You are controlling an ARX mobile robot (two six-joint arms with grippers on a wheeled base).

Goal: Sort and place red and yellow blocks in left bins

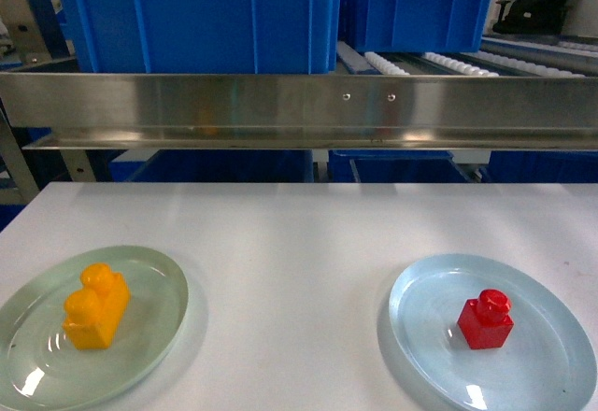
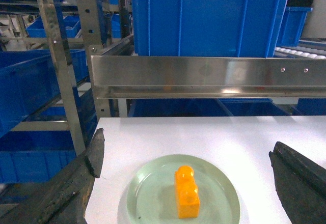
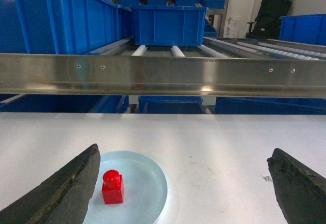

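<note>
The white table fills the lower half of the head view. Behind it, at 12 o'clock, a long steel rail runs from side to side. Above and behind the rail stand the blue bins: a big one at 11 o'clock and another blue bin further back at 1 o'clock, next to a roller conveyor. More blue tubs are visible under the rail.

On the table there are two pale round plates, well apart. The left plate is at 8 o'clock in the head view, and the right plate is at 4 o'clock.

The left gripper does not appear in the head view; in the left wrist view its two dark fingers stand wide apart at the picture's sides, so it is released and holds nothing. The left plate lies between them, lower down. The right gripper is also released, with its fingers spread far apart; the right plate sits at 7 o'clock in that view, close to the left finger.

The yellow block lies on the left plate, with two studs on top. The red block stands upright on the right plate, with one stud on top. Both blocks are outside of the bins.
</note>
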